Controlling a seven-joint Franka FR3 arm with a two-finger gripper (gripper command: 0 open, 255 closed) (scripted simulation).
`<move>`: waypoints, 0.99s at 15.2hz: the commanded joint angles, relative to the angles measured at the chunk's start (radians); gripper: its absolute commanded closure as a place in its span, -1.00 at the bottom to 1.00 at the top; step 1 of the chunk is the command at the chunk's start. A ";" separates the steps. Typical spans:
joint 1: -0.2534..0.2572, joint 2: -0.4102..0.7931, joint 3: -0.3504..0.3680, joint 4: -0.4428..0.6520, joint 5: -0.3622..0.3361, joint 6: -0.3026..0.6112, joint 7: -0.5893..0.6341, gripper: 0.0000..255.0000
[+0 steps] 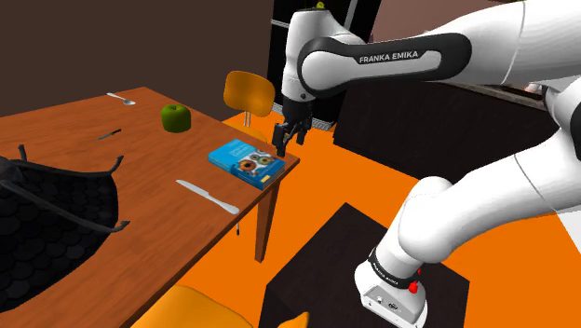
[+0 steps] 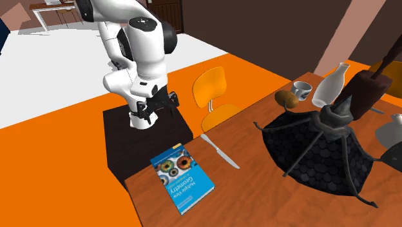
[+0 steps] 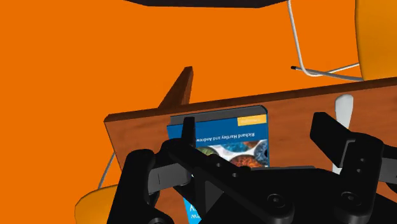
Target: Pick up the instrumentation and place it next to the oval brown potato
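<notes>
1. The all-black two-finger gripper (image 1: 289, 130) hangs in the air by the corner of the brown wooden table (image 1: 140, 177), fingers pointing down.
2. Jaws: in the wrist view the two fingers stand wide apart, with nothing between them. The gripper holds nothing.
3. The blue softcover book with round coloured pictures on its cover (image 1: 248, 162) lies flat on the table at that corner, close to the edge. The gripper is above it and a little to the side, apart from it.
4. In the second exterior view the gripper (image 2: 151, 109) shows over the dark box stand (image 2: 129, 145), short of the table edge. The book (image 2: 181, 177) lies below it in the picture.
5. In the wrist view the gripper (image 3: 257, 130) looks down on the book (image 3: 222, 137) and the table edge (image 3: 140, 130), with orange floor beyond.
6. The oval brown potato (image 2: 288, 98) rests near the opposite side of the table, well apart from the book, just beside a small white cup (image 2: 301, 88) and a white bottle (image 2: 330, 86).
7. A silver table knife (image 2: 219, 149) lies on the table between book and potato.
8. A large black scaly object on thin black legs (image 2: 322, 151) stands on the table near the potato.
9. A green apple (image 1: 174, 117) sits on the table beyond the book.
10. An orange chair (image 2: 216, 93) stands beside the table.
</notes>
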 commanded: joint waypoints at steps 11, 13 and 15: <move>0.071 0.386 0.134 0.174 0.003 0.220 0.130 -1.00; 0.083 0.454 0.153 0.217 -0.010 0.244 0.156 -1.00; 0.096 0.523 0.169 0.265 -0.027 0.265 0.182 -1.00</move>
